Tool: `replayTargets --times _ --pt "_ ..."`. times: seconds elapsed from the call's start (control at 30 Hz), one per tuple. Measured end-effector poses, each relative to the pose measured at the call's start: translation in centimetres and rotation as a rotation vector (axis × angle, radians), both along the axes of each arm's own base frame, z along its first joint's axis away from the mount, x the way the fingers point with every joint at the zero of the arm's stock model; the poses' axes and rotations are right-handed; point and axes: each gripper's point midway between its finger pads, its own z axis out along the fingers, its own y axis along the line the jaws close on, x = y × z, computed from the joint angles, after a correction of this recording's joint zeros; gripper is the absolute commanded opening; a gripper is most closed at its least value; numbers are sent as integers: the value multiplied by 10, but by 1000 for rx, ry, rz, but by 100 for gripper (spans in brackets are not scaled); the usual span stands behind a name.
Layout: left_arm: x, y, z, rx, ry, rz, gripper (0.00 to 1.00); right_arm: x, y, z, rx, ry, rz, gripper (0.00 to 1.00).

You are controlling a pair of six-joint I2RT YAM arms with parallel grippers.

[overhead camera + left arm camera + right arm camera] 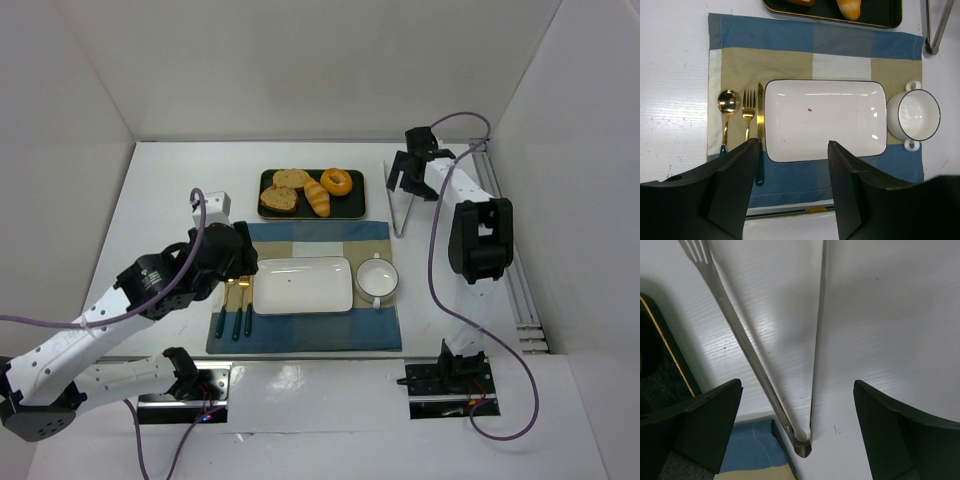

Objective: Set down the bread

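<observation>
The bread (pixel 317 197), a ridged golden-orange roll, lies on the dark tray (pixel 352 207) at the back, between the toast slices and the donut. Its near end shows at the top of the left wrist view (pixel 850 7). My left gripper (pixel 245 263) is open and empty, at the left end of the white rectangular plate (pixel 302 285); in its wrist view (pixel 794 145) the jaws frame the plate's (pixel 825 120) near edge. My right gripper (pixel 408 176) is open and empty, just above metal tongs (pixel 403 207) lying right of the tray; its wrist view (pixel 797 385) shows the tongs (pixel 760 375) between the jaws.
Two brown toast slices (pixel 284 190) and a ring donut (pixel 336 181) share the tray. A blue and beige placemat (pixel 305 335) holds the plate, a white two-handled bowl (pixel 377 278) and gold cutlery (pixel 235 305). White walls enclose the table on three sides.
</observation>
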Motion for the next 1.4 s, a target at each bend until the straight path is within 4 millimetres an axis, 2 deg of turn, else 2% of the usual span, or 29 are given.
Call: replayTargets --times 0.17,0.43,0.73,0.93,1.1,1.4 --pt "0 -1 -1 0 5 4 70 -2 13 -14 55 45 54 100" --pt "-3 2 -4 -17 8 14 70 -15 19 -46 80 164 84 100" --pt "-3 1 -3 -26 9 15 70 -17 21 -50 97 187 102 100" --pt "-3 0 -5 -37 16 20 71 -16 21 -60 95 208 99 100" --pt "-4 1 -11 -24 26 20 71 -14 18 -65 78 219 93 100" --pt "-6 2 -17 -13 36 21 71 3 9 -66 7 224 88 100"
